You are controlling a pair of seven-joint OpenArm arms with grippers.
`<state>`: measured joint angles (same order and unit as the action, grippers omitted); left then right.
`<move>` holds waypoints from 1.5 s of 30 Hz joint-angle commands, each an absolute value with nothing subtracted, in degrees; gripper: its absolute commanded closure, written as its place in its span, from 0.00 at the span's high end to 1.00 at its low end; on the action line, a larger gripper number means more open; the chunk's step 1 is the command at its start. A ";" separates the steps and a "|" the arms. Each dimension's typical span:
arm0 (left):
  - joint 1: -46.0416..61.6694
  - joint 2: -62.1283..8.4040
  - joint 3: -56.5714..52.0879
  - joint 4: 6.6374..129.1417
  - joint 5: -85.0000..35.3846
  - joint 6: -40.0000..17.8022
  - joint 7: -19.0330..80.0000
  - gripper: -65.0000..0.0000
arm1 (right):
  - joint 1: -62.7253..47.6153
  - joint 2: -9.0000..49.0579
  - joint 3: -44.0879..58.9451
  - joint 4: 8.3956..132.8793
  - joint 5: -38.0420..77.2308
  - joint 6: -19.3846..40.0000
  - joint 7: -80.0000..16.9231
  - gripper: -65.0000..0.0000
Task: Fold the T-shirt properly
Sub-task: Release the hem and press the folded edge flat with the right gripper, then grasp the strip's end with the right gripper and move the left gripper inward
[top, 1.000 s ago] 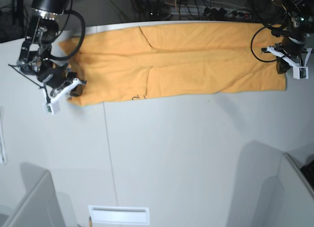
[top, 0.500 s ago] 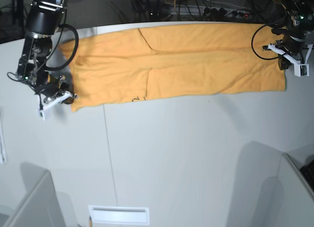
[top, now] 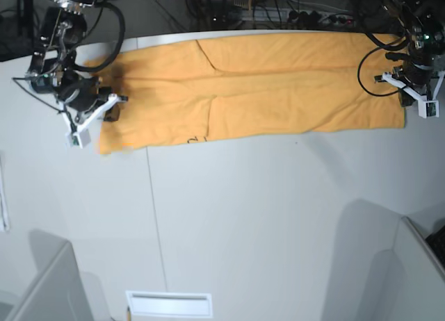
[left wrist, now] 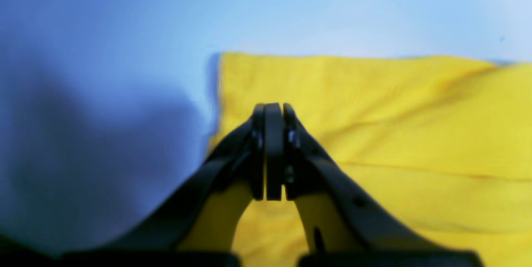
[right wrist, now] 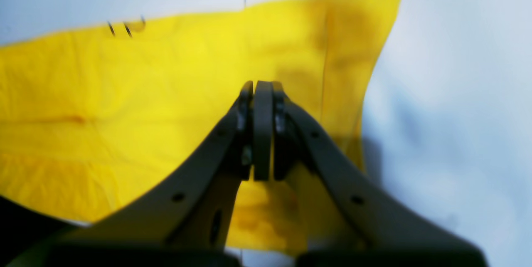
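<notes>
The orange-yellow T-shirt (top: 278, 85) lies as a long folded strip along the far side of the white table (top: 243, 217). A small dark mark (top: 195, 137) shows at its near edge. My right gripper (top: 104, 116) is shut over the shirt's left end, near the corner. In the right wrist view the jaws (right wrist: 262, 86) are pressed together above the fabric (right wrist: 145, 92). My left gripper (top: 409, 95) is shut at the shirt's right end. In the left wrist view it (left wrist: 273, 109) hangs above the shirt's edge (left wrist: 395, 134). No fabric shows between either pair of jaws.
Cables and gear (top: 292, 15) run behind the table's far edge. A white slotted plate (top: 168, 303) sits at the near edge. Grey box walls stand at the near left (top: 49, 286) and near right (top: 417, 272). A thin seam (top: 151, 217) crosses the table.
My right gripper swung out past the shirt's left corner, then came back up over the left end. The corner shifted slightly. My left gripper barely moved.
</notes>
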<state>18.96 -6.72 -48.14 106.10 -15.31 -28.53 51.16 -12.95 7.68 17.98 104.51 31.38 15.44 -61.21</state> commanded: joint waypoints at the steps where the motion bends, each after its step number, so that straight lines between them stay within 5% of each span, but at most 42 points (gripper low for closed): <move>1: 18.77 -7.34 -48.40 105.45 -14.64 -28.88 50.68 0.00 | -13.23 7.96 16.04 105.45 33.36 16.04 -58.77 0.00; 10: 14.99 -7.52 -44.79 95.43 -8.75 -28.88 48.22 0.00 | -13.05 4.26 10.24 95.69 17.36 15.96 -50.77 0.00; 30: -9.27 -8.48 -37.67 66.42 -6.99 -24.48 42.59 0.00 | 7.69 7.87 13.76 70.02 16.40 15.96 -42.51 0.00; 38: -11.74 -9.10 -34.07 69.05 -6.73 -24.57 42.77 0.00 | 7.08 7.87 13.76 73.98 16.84 15.96 -42.51 0.00; 45: -10.59 -9.10 -34.59 78.99 -6.90 -24.57 44.00 0.00 | 3.30 5.41 13.85 90.51 16.92 15.96 -42.42 0.00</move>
<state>-9.69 -8.12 -34.44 77.89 -6.22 -24.38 44.84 2.04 4.75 13.69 89.56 16.34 15.79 -43.94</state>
